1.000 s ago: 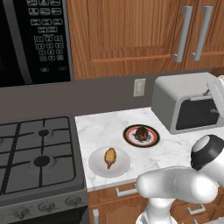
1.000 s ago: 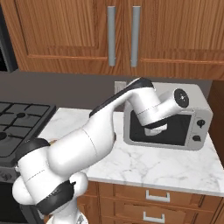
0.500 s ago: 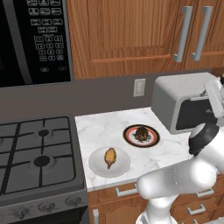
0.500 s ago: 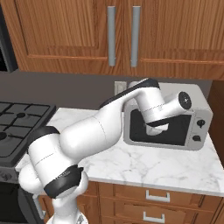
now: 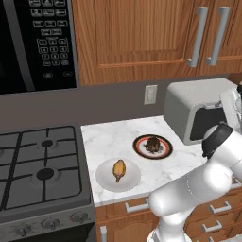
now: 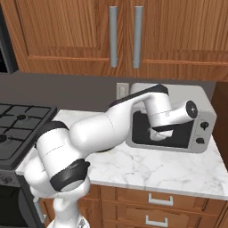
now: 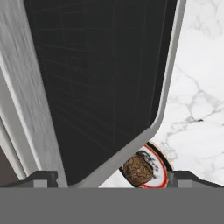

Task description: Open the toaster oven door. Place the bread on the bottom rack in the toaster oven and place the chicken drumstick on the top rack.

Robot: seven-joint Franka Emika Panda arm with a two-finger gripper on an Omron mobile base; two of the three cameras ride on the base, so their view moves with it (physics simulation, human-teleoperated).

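The silver-grey toaster oven stands at the right end of the counter, and its dark glass door looks shut. My gripper hovers right in front of that door, open. In the hand view the toaster oven door is very close, and its silver frame edge runs down between my spread fingertips. The bread lies on a red-rimmed plate; the bread also shows past the door's corner. The chicken drumstick lies on a white plate. The racks are hidden behind the door.
A gas stove borders the marble counter on the left, with a black microwave above it. Wooden cabinets hang overhead. A wall outlet sits beside the oven. Drawers run under the counter.
My hand has moved a little to the right and closer to the toaster oven door, with the elbow rising. The jaws stay open; the food has not moved.
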